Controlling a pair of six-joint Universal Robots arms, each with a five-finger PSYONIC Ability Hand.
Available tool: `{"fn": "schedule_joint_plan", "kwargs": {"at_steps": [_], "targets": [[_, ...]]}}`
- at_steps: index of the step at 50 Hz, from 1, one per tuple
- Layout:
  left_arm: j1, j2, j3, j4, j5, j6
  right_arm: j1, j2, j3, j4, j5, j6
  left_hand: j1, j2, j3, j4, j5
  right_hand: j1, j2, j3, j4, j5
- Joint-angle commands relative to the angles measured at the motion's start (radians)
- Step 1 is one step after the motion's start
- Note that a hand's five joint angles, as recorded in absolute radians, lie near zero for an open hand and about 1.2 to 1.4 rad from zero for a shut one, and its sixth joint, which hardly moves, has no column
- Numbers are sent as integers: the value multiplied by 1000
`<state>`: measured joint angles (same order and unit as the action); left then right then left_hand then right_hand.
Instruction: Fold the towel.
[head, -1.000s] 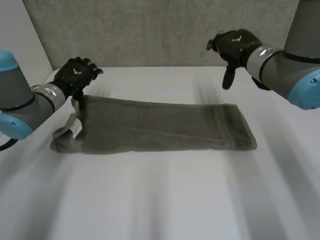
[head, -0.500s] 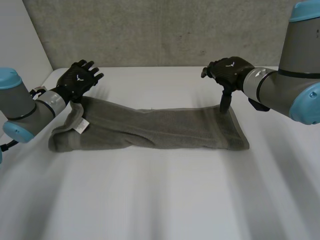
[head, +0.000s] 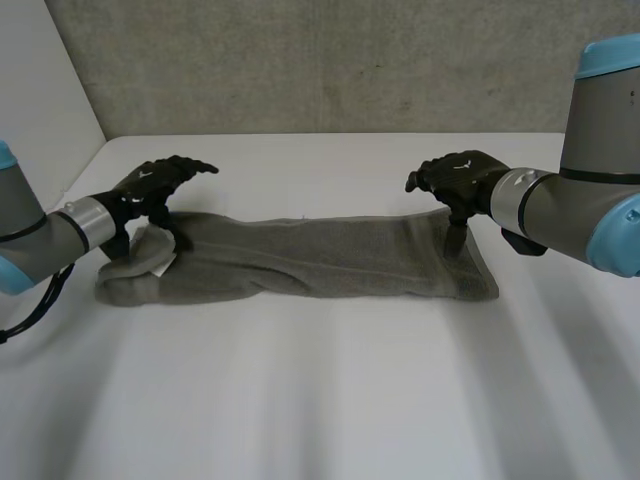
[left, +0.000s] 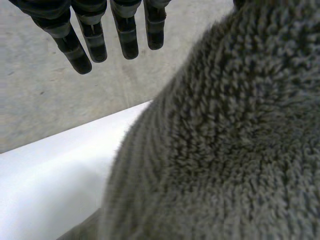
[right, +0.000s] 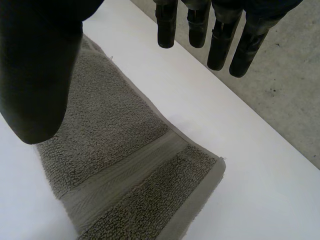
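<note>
The bench (head: 320, 400) is plain white with a matte top, nothing fancy. Right behind its far edge there's a rough grey wall (head: 330, 60), concrete by the look of it, speckled and a bit blotchy. A smooth white panel (head: 45, 100) stands along the bench's left edge and meets that wall at the far left corner. The light's soft and pretty even all over.

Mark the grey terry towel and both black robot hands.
Grey terry towel (head: 320, 262): head view, middle of cloth.
Black left hand (head: 150, 186): head view, back of hand.
Black right hand (head: 460, 176): head view, back of hand.
</note>
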<state>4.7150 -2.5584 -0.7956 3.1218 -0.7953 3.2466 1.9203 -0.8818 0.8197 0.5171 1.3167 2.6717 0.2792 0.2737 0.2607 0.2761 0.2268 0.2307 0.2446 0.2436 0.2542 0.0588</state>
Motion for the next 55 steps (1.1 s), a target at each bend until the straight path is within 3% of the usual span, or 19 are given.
{"fn": "schedule_joint_plan", "kwargs": {"at_steps": [1,5,11,13,16,18,20,26,38,42,49,52,54,55], "targets": [[43,23,-11,-60,-18,59,0,-23,45,-8,1,-26,-80,-75,-62,-77,-203,-56,-70,-69,-80,-59],[45,41,-16,-83,-21,101,0,-28,67,-11,3,-35,-83,-78,-65,-80,-205,-56,-70,-69,-80,-59],[63,44,-24,-89,-64,308,0,-28,73,-11,3,-36,-72,-66,-53,-68,-194,-56,-70,-69,-80,-59],[65,44,-22,-88,-122,445,2,-28,75,-11,3,-36,-72,-66,-53,-68,-194,-56,-70,-69,-80,-59],[63,44,-21,-86,-160,512,2,-28,75,-11,3,-36,-72,-66,-53,-68,-194,-56,-70,-69,-80,-59],[60,43,-5,-65,-238,609,5,-26,73,-11,1,-38,-75,-69,-56,-71,-197,-56,-70,-69,-80,-59],[54,43,1,-28,-272,634,8,-25,72,-12,1,-38,-75,-69,-56,-71,-197,-56,-70,-69,-80,-59],[5,43,-25,161,-328,631,17,-19,79,-28,7,-53,-80,-75,-62,-77,-203,-56,-70,-69,-80,-59],[-26,18,-79,169,-263,622,8,-28,161,-58,6,-65,-89,-84,-71,-86,-211,-56,-70,-69,-80,-59],[-26,7,-93,120,-204,621,3,-29,208,-89,10,-65,-86,-81,-68,-83,-208,-56,-70,-69,-80,-59],[-12,27,-100,-6,-177,588,3,-48,286,-158,18,-65,-89,-84,-71,-86,-211,-56,-70,-69,-80,-59],[-4,61,-97,-106,-159,499,2,-78,352,-193,19,-62,-89,-84,-71,-86,-211,-56,-70,-69,-80,-59],[8,116,-103,-196,-99,353,2,-83,375,-207,22,-62,-92,-87,-74,-89,-214,-56,-70,-69,-80,-59],[8,116,-103,-197,-99,352,2,-83,375,-207,22,-62,-92,-87,-74,-89,-214,-56,-70,-69,-80,-59]]}}
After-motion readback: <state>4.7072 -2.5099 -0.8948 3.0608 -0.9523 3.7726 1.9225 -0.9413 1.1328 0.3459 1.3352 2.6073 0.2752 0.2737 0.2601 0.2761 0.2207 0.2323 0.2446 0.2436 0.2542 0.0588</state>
